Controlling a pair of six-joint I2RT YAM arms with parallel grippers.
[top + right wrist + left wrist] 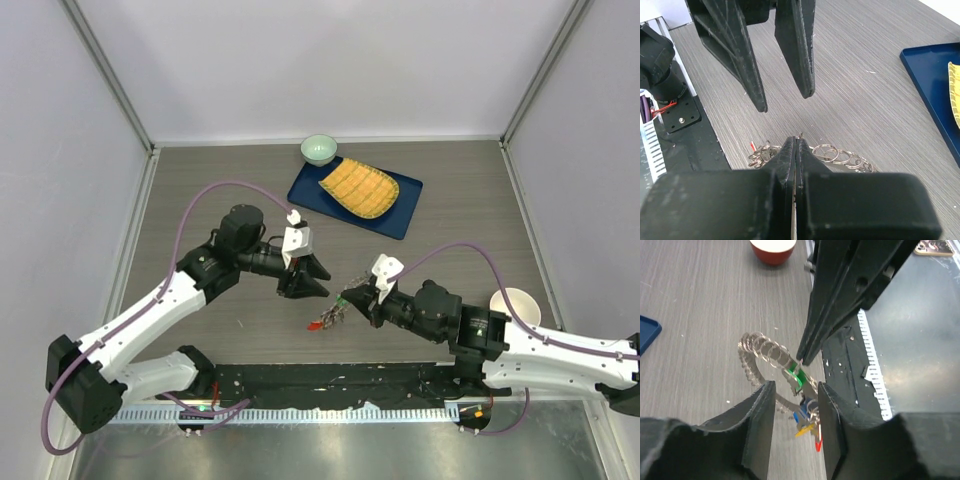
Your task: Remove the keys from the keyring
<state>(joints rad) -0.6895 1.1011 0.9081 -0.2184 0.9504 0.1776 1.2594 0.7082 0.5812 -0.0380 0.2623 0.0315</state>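
The right pincer [796, 142] is clamped shut on the keyring [771, 351], which hangs in the air at lower centre of the top view, the left pincer [795, 390] open just above; the light, stiff, slippery keys [802, 419] are probably best nipped by their heads.

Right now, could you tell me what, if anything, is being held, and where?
The right gripper pinches the keyring at its rim, by the green key; the left gripper is open, holding nothing.
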